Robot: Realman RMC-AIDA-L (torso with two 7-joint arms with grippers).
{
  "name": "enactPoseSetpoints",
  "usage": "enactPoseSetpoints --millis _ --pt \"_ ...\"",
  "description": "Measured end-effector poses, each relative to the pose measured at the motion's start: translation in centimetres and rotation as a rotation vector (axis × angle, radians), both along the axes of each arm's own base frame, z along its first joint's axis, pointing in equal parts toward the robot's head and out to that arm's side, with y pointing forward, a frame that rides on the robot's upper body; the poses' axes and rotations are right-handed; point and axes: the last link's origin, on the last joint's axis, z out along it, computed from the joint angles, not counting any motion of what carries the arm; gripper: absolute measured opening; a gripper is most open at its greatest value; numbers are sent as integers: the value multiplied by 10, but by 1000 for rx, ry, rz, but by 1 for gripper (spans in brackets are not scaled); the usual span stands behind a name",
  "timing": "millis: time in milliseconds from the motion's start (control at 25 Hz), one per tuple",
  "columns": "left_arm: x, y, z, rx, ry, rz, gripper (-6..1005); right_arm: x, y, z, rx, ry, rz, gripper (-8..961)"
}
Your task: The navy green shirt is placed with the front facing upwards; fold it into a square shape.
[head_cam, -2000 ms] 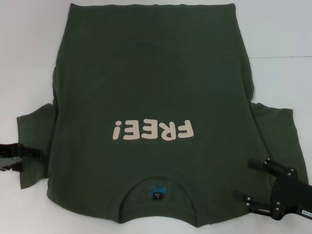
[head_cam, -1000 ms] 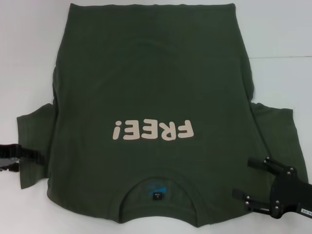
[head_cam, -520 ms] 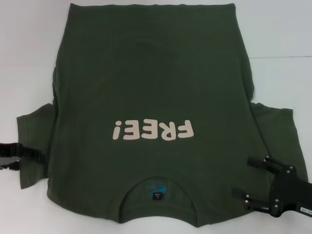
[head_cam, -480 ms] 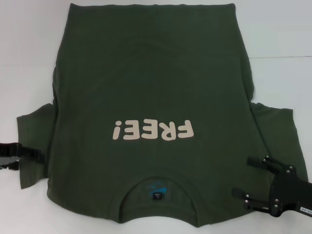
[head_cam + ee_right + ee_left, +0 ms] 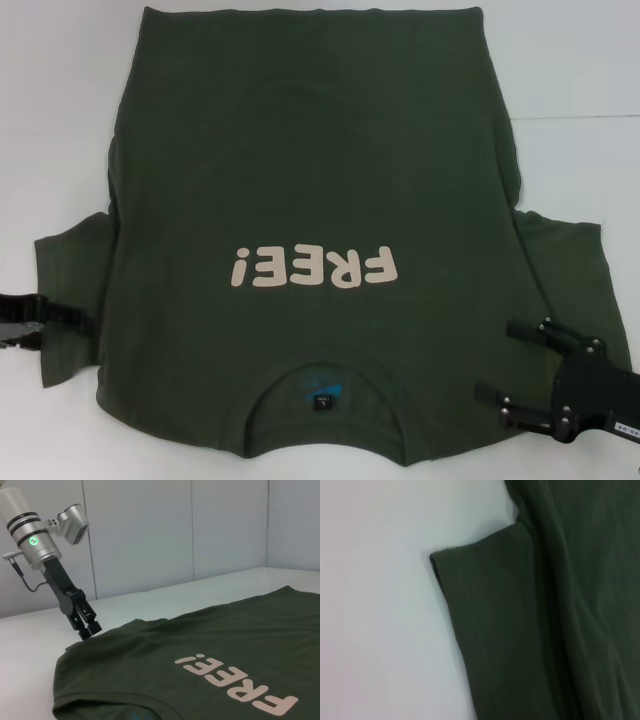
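Looking down, I see the navy green shirt (image 5: pixel 310 200) spread flat on the white worktop (image 5: pixel 60 120), front up, "FREE!" lettering (image 5: pixel 315 268) showing, collar (image 5: pixel 322 385) nearest me. My right gripper (image 5: pixel 495 362) sits over the shirt's shoulder by the right sleeve (image 5: pixel 575 270), fingers (image 5: pixel 525 332) spread apart, nothing between them. My left gripper (image 5: pixel 88 320) reaches onto the left sleeve (image 5: pixel 70 290) edge; in the right wrist view its fingers (image 5: pixel 89 625) look pressed together, tips right at the fabric.
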Motion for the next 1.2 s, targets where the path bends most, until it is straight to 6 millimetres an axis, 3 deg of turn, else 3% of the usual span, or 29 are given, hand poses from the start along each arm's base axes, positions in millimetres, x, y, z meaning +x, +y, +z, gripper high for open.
enactPoseSetpoints --millis 1200 --pt "8 3 -10 -13 -56 9 789 1 0 0 2 -4 -4 941"
